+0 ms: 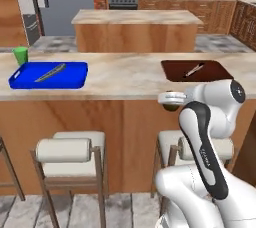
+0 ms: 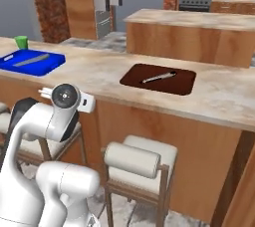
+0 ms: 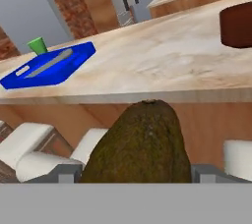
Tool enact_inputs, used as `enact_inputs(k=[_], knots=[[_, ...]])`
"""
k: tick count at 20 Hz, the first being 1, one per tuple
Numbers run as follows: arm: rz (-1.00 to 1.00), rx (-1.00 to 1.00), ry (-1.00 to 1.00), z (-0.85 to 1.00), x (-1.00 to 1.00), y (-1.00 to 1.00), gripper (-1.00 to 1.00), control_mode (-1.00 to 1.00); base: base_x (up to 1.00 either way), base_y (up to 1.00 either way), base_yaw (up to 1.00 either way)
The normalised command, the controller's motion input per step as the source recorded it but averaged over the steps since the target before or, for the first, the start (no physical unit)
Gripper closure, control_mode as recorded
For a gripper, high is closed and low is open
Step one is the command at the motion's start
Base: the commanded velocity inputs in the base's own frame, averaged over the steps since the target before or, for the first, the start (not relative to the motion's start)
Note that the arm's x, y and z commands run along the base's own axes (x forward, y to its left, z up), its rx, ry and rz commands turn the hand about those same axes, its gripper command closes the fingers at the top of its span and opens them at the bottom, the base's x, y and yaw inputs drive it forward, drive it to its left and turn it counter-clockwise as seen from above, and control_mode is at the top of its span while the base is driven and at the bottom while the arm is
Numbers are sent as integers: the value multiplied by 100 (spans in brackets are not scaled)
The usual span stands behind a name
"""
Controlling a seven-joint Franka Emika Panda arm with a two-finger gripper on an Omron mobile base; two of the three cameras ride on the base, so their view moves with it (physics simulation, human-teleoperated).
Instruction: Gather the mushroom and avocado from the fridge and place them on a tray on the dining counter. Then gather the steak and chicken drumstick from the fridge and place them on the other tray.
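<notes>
A robot arm carried an avocado (image 3: 140, 144) toward the dining counter (image 1: 125, 74), the brown-green fruit pinned between the jaws of its gripper (image 3: 138, 171), which stood wide around it. Seen from the hand, the avocado sat at six o'clock, below the counter's edge and in front of the wooden panel, with padded stools (image 1: 67, 152) just beneath. Beyond it, on the marble-look top, the blue tray (image 3: 78, 63) lay at ten o'clock holding only a grey knife (image 3: 49, 63), a green cup (image 3: 37, 45) standing just behind its far corner. The dark brown tray (image 2: 182, 85) lay well apart at two o'clock, bearing another knife (image 2: 158, 77) and no food. Farther back stood a shorter island (image 1: 135, 19), and past that the grey fridge (image 1: 57, 2) at eleven o'clock. Judging by the trays, the job appeared to be in its early stage: no mushroom, steak or drumstick had reached either tray, and the avocado was not yet set down.
</notes>
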Motion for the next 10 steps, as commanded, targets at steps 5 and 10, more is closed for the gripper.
enact_inputs(k=[5, 10], knots=[[0, 0, 0, 0, 0, 0, 100, 100, 45, 94, -22], [0, 0, 0, 0, 0, 0, 100, 100, 47, 85, -20]])
